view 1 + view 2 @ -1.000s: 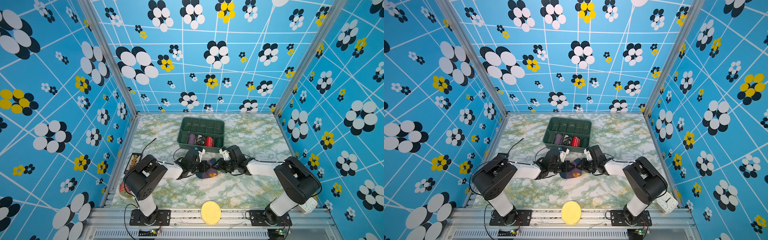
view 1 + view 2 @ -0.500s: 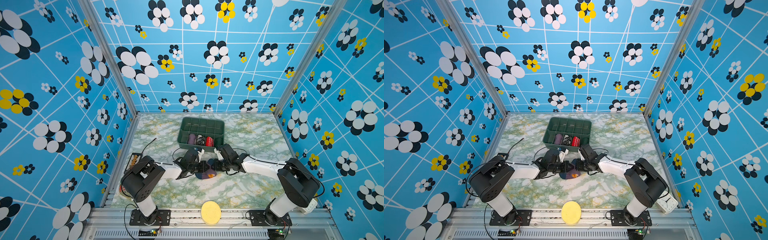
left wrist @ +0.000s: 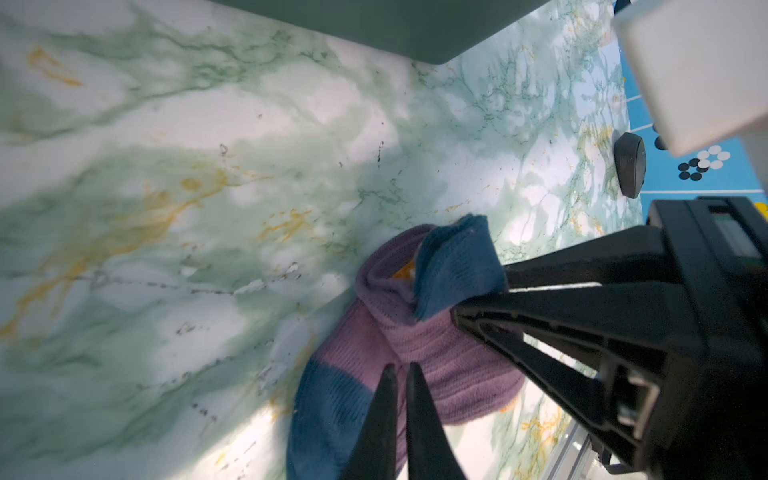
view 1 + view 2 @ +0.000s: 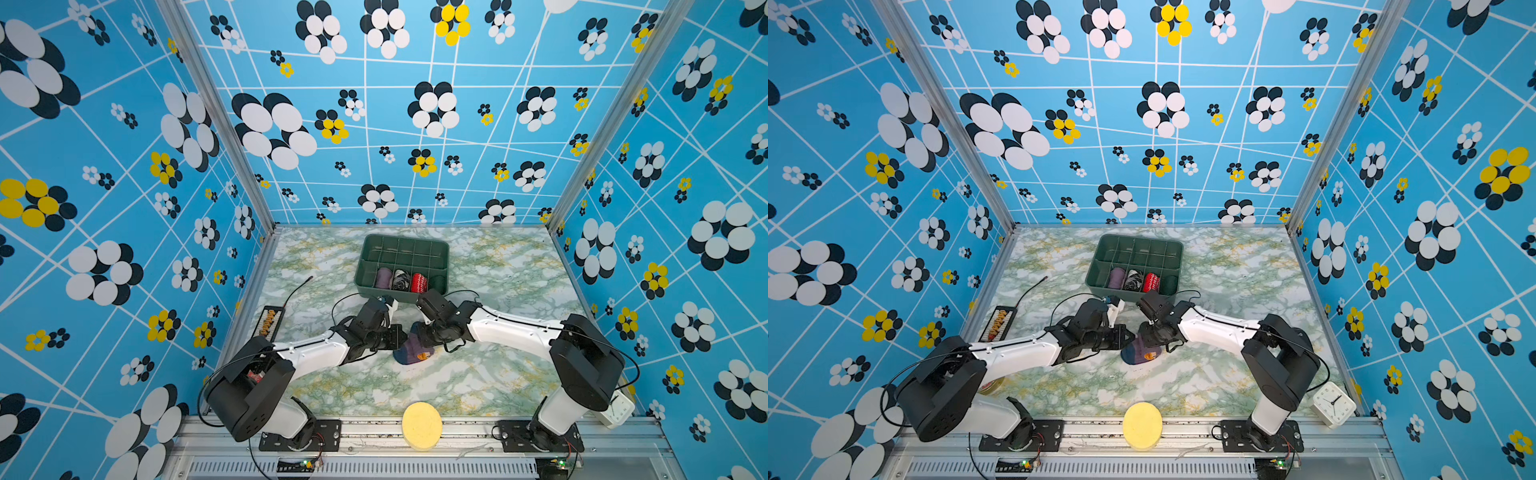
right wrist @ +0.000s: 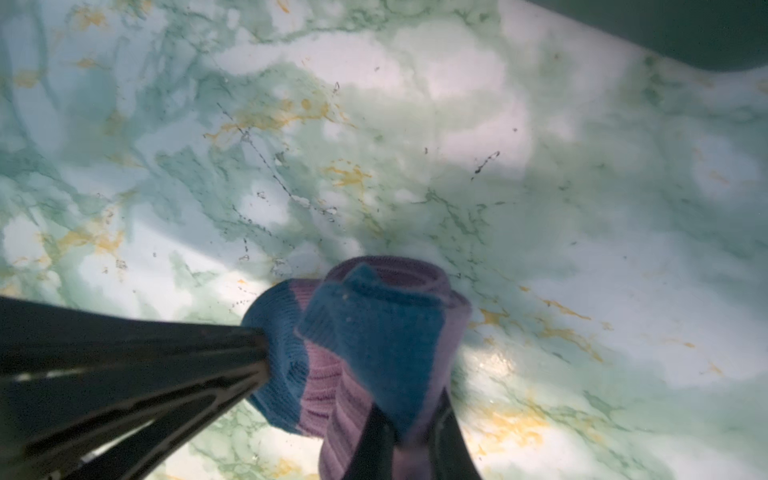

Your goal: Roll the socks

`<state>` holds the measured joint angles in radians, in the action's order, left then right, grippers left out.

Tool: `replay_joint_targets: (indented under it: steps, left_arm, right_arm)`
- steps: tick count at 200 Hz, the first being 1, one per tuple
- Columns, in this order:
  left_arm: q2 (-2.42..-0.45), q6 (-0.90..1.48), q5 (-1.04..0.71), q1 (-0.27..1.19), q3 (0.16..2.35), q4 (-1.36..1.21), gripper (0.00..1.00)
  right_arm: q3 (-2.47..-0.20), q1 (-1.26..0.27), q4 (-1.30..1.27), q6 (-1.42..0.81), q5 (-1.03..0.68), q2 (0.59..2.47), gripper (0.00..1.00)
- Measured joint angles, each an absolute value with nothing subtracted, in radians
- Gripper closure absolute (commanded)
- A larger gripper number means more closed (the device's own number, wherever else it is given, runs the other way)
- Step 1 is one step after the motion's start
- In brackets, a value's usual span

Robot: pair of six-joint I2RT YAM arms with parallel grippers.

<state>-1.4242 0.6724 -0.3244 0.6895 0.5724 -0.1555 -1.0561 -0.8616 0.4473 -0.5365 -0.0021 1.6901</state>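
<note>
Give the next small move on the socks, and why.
Likely roll on: the right fingers, shut on a blue flap of the purple ribbed knit socks with dark blue toe and heel, should carry it slightly further over the roll while the left fingers press the other blue end. The roll looks only part done; a small orange patch is exposed in a top view.

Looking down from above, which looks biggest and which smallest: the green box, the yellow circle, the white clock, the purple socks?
1. green box
2. yellow circle and white clock: too alike to rank
3. purple socks, only partly showing
</note>
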Motion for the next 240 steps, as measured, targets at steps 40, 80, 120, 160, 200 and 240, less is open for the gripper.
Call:
replay_joint_targets:
  steps: [40,80,120,160,200,240]
  left_arm:
    - [-1.393,0.702,-0.297,0.725,0.481,-0.161,0.9]
    - [-1.417,0.725,-0.276,0.747,0.475,-0.194,0.9]
    - [-1.51,0.726,-0.276,0.755,0.52,-0.244,0.91]
    - [-1.571,0.74,-0.281,0.76,0.545,-0.3,0.91]
    - [-1.585,0.741,-0.284,0.762,0.572,-0.305,0.91]
    - [-1.611,0.741,-0.288,0.762,0.589,-0.317,0.91]
  right_arm:
    - [-1.119,-0.9,0.533,-0.521,0.077,1.723,0.98]
    - [-1.176,-0.92,0.604,-0.508,0.155,1.764,0.99]
    - [-1.191,-0.923,0.66,-0.508,0.229,1.766,0.99]
    - [-1.213,-0.923,0.702,-0.505,0.28,1.773,0.99]
    - [-1.24,-0.931,0.72,-0.503,0.302,1.803,0.97]
    - [-1.259,-0.965,0.726,-0.505,0.307,1.824,0.9]
